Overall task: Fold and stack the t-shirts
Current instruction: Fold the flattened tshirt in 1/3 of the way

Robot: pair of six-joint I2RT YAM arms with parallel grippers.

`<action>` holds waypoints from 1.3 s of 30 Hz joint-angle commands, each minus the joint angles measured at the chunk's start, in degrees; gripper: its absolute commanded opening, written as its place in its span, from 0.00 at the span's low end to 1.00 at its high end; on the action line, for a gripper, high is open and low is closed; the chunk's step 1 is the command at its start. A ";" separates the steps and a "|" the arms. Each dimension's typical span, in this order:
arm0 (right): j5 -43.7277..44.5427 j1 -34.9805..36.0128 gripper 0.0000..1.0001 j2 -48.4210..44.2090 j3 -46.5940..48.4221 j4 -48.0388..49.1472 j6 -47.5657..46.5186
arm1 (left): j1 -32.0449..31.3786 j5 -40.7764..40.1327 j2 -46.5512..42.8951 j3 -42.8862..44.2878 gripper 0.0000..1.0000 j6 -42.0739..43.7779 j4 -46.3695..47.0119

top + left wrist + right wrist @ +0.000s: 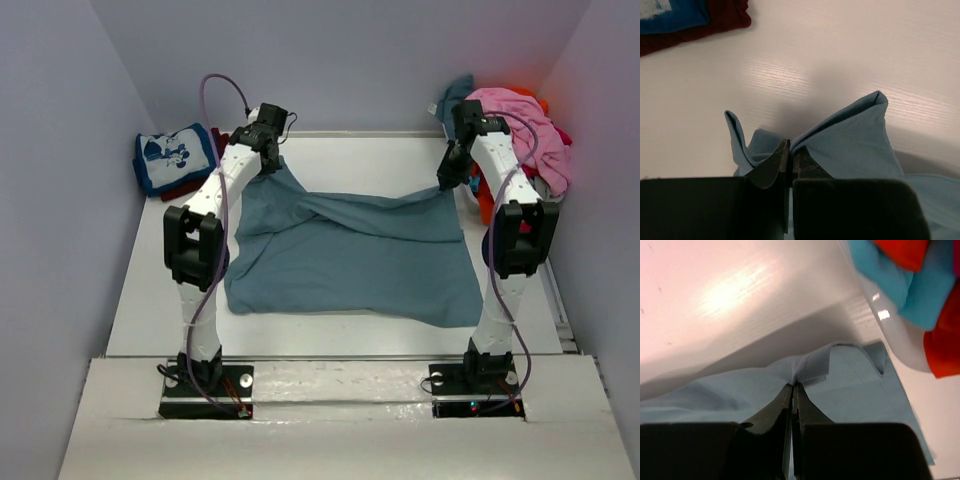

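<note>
Holding the slate-blue t-shirt (350, 255) spread mid-scene on the table (340, 150), long axis left-right, far edge lifted. Pinching its far corners with left gripper (790, 150) and right gripper (793, 387), jaws pressed on cloth. Reaching far with both arms, wrists tipped down.

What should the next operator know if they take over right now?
Left claw: shut on the slate-blue t-shirt, far-left corner.
Right claw: shut on the same shirt, far-right corner.
Done: cartoon-print tee folded atop the dark red tee, far left.
To do: fold this shirt, stack it; then the unfolded pile, far right.
</note>
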 commanded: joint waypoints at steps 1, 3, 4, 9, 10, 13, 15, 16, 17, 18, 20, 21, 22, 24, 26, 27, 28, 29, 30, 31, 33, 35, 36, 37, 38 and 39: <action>2.83 0.13 0.07 1.25 9.38 0.34 -0.61 | 0.02 -3.48 0.89 6.08 0.06 0.83 -1.69; 2.92 0.13 0.07 2.65 12.12 -0.62 -0.44 | 0.02 -3.83 1.50 7.40 0.06 0.74 -1.78; 3.09 0.13 0.07 3.01 13.44 -0.88 -0.52 | 0.02 -4.36 1.59 7.75 0.06 0.65 -1.61; 5.02 0.13 0.07 3.19 17.41 -0.98 -1.05 | 0.02 -5.76 1.77 8.90 0.06 0.83 0.58; 5.29 0.13 0.07 2.49 17.32 -0.71 -1.05 | 0.02 -6.38 1.60 9.07 0.06 0.83 1.02; 5.91 0.13 0.07 1.17 15.66 1.13 -1.05 | -0.51 -7.26 0.72 9.08 0.05 2.22 3.57; 6.17 0.13 0.07 0.03 14.87 1.84 -1.14 | -0.51 -7.79 0.63 10.39 0.06 2.67 4.37; 6.26 0.13 0.07 -0.15 14.60 2.19 -1.22 | -0.51 -7.79 1.06 11.09 0.06 3.19 4.72; 6.52 0.13 0.07 -0.15 14.60 2.19 -1.40 | -0.51 -7.88 1.33 12.40 0.06 3.37 5.07; 6.61 0.13 0.07 -0.15 14.51 2.19 -1.49 | -0.51 -7.70 1.59 12.85 0.06 3.55 5.25; 6.61 0.13 0.07 -0.06 14.16 2.01 -1.58 | -0.51 -7.53 2.47 14.17 0.06 3.99 5.25; 6.70 0.13 0.07 -0.06 13.81 1.93 -1.58 | -0.51 -7.61 2.73 15.04 0.06 4.42 5.60; 6.70 0.13 0.07 -0.32 12.67 2.10 -1.49 | -0.51 -8.48 3.17 16.01 0.06 4.86 5.60; 6.61 0.13 0.07 -1.20 11.00 2.80 -1.49 | -0.51 -9.02 3.96 16.63 0.06 5.39 5.69; 6.61 -0.39 0.07 -1.73 8.90 3.24 -1.58 | -0.51 -9.72 4.49 16.98 0.06 5.48 5.69; 6.44 -0.39 0.07 -1.91 8.36 3.33 -1.58 | -0.51 -10.07 4.84 17.51 0.06 5.31 5.08; 6.43 -0.39 0.07 -1.91 8.01 3.33 -1.66 | -0.51 -10.34 5.37 17.69 0.06 5.22 4.81; 6.35 -0.39 0.07 -2.08 7.57 3.33 -1.67 | -0.51 -10.51 5.63 17.69 0.06 4.96 4.46; 6.52 -0.39 0.07 -2.17 6.78 3.33 -1.67 | -0.51 -10.43 6.33 17.69 0.06 4.87 3.67; 6.61 -0.39 0.07 -2.26 6.25 3.33 -1.58 | -0.51 -10.34 6.86 17.78 0.06 4.69 3.06; 6.61 -0.39 0.07 -2.61 4.94 3.68 -1.49 | -0.51 -9.81 8.87 18.82 0.06 4.08 0.08; 6.52 -0.39 0.07 -3.05 4.05 4.12 -1.49 | -0.51 -9.90 9.85 18.75 0.06 2.85 -2.74; 6.52 -0.39 0.07 -3.05 3.88 4.12 -1.49 | -0.51 -9.55 9.94 17.79 0.06 2.59 -2.75; 6.61 -0.39 0.07 -3.14 3.44 4.21 -1.40 | -0.51 -9.20 9.25 16.56 0.06 2.32 -2.58; 6.61 -0.39 0.07 -3.14 3.26 4.30 -1.40 | -0.51 -8.59 8.63 14.98 0.06 2.06 -2.05; 6.61 -0.39 0.07 -3.40 3.09 4.47 -1.40 | -0.51 -8.49 6.97 11.66 0.06 2.14 -0.66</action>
